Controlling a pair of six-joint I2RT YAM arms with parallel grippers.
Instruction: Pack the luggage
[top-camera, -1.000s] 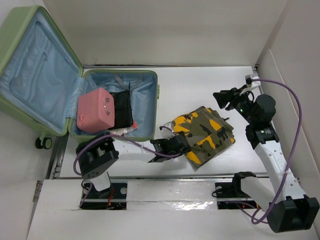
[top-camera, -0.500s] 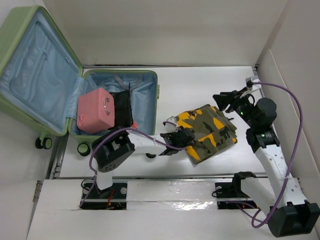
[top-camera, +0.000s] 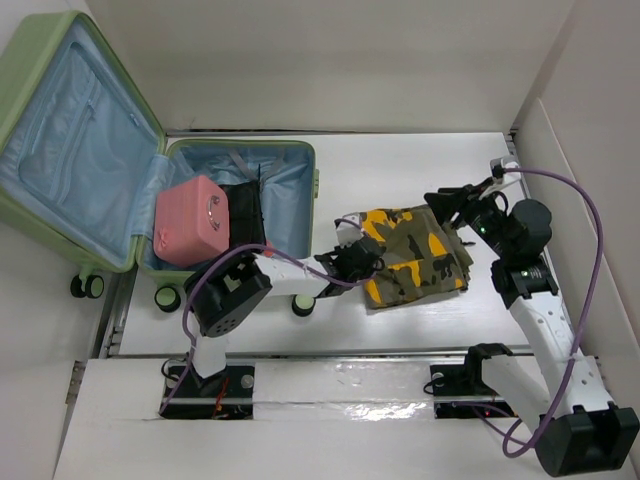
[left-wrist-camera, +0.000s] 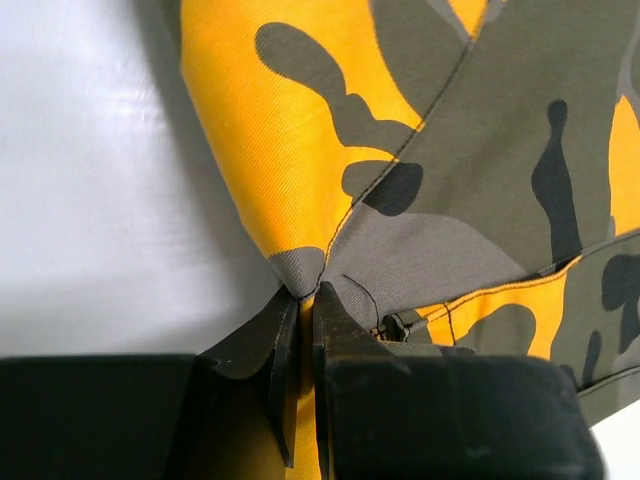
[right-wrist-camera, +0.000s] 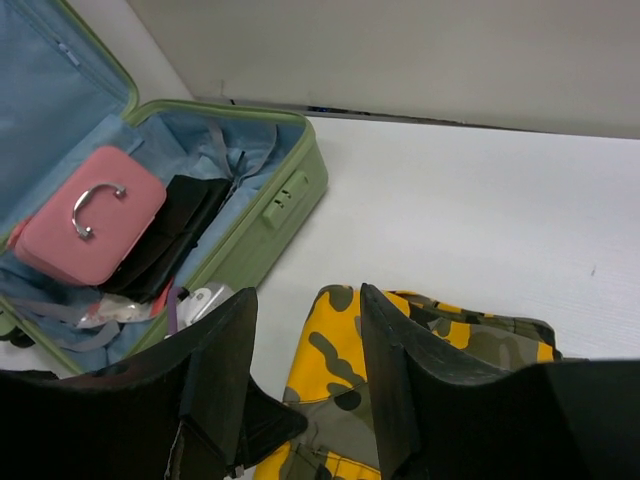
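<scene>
One corner of the folded orange, olive and black camouflage-print garment (top-camera: 420, 258) is what matters now. The left end effector (left-wrist-camera: 308, 295) is closed on it, and in the left wrist view we see the fabric nipped between the two black fingers. Over the past second this arm has carried that corner upward in the overhead frame. The garment has turned from a slanted diamond into a squarer patch at centre right, and it has moved up off the lower strip of the white counter (top-camera: 400, 165). The right end effector (right-wrist-camera: 305, 300) has edged toward the garment's upper right corner, jaws spread and holding nothing. The large light-green hard-shell luggage (top-camera: 75, 150) lies open at the upper left of the frame, with a pink boxy case (top-camera: 192, 220) and a folded black item (top-camera: 243, 215) already in its base. We judge the drag is under way, but the garment lies wholly on the counter, beside the luggage rather than in it.
</scene>
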